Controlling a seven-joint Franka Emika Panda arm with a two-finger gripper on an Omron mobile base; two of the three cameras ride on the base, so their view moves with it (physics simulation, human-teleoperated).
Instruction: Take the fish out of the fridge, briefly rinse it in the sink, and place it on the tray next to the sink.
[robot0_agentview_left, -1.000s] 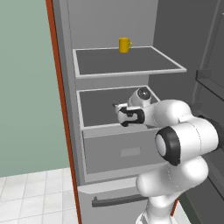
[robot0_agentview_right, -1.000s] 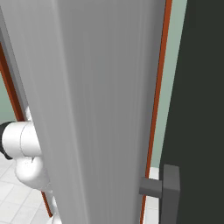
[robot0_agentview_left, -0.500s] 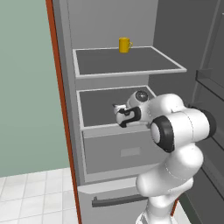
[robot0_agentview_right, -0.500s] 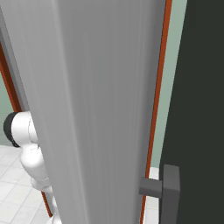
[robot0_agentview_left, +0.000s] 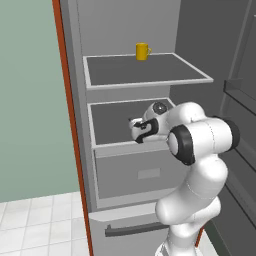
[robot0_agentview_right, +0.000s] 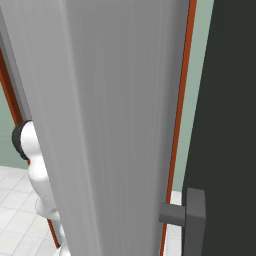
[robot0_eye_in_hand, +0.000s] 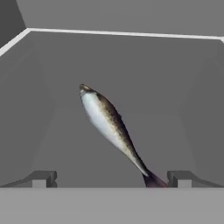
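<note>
- The fridge (robot0_agentview_left: 130, 65) stands open in the left base view, with two dark shelves, a grey drawer below them and a dark bar handle low down.
- A yellow mug (robot0_agentview_left: 142, 51) sits at the back of the upper shelf (robot0_agentview_left: 145, 70).
- The arm reaches in over the lower shelf (robot0_agentview_left: 112, 122); the gripper (robot0_agentview_left: 136, 131) is near that shelf's front edge, but its fingers are too small and dark here to make out.
- In the hand view the fish (robot0_eye_in_hand: 111, 127) lies on the dark shelf floor, head toward the far wall, body slanting down to the right.
- Its dark tail ends close beside the right fingertip; the light grey band across the bottom of the view covers its end, so contact cannot be judged.
- The gripper (robot0_eye_in_hand: 111, 179) is spread wide, one tip at each side of the view, and nothing is held between them.
- The fish cannot be made out in the left base view, where the hand covers that part of the shelf.
- In the right base view a broad grey fridge door (robot0_agentview_right: 115, 125) blocks nearly everything; a bit of the white arm (robot0_agentview_right: 37, 170) shows past its left edge, and a grey handle (robot0_agentview_right: 187, 215) sticks out at lower right.
</note>
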